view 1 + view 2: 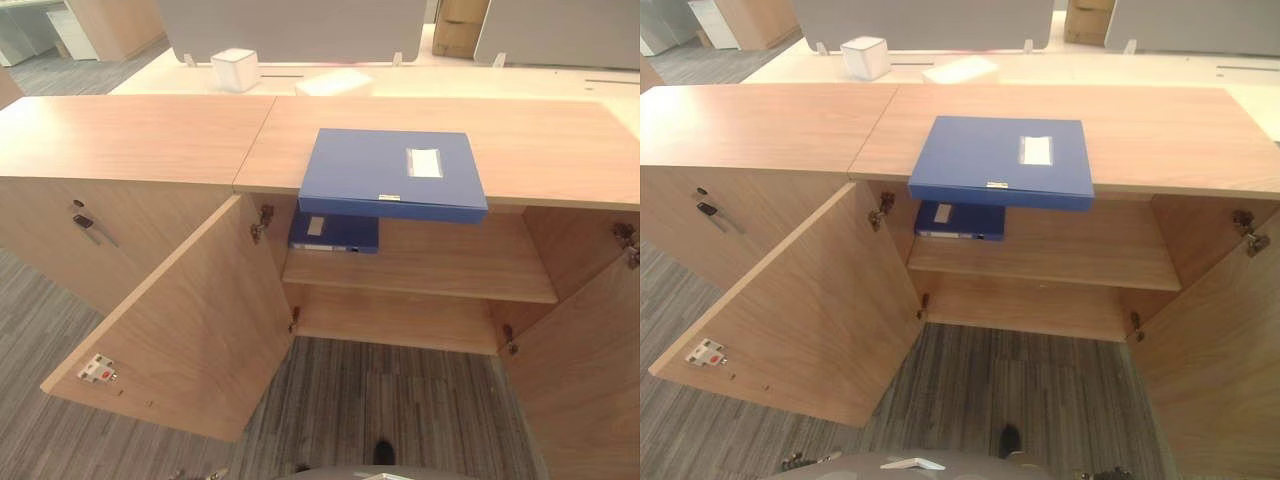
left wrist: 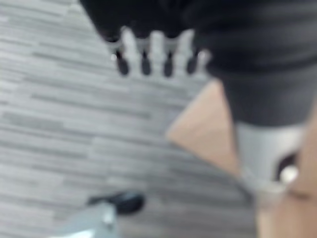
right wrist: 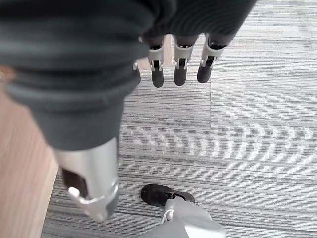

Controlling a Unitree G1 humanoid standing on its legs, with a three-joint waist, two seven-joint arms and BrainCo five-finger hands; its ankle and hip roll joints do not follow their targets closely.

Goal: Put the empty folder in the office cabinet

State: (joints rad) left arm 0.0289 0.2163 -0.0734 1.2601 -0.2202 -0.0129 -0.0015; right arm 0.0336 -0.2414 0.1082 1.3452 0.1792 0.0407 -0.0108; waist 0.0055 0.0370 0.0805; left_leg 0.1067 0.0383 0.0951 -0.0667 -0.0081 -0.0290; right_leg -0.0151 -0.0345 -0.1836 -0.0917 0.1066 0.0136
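Looking down through the eye views, you are seeing the blue folder (image 1: 392, 172) lying flat on the cabinet top (image 1: 140, 135), its front edge overhanging the open cabinet, well away from both hands; a second folder (image 1: 333, 233) is sitting on the upper shelf (image 1: 440, 270) below. In the left wrist view, your left hand (image 2: 148, 54) is hanging over the carpet (image 2: 59, 124), fingers straight and holding nothing. In the right wrist view, your right hand (image 3: 181, 59) is hanging likewise, fingers loose and empty. You are risking nudging the overhanging folder off the edge, or catching an open door (image 1: 190, 320), when reaching up.
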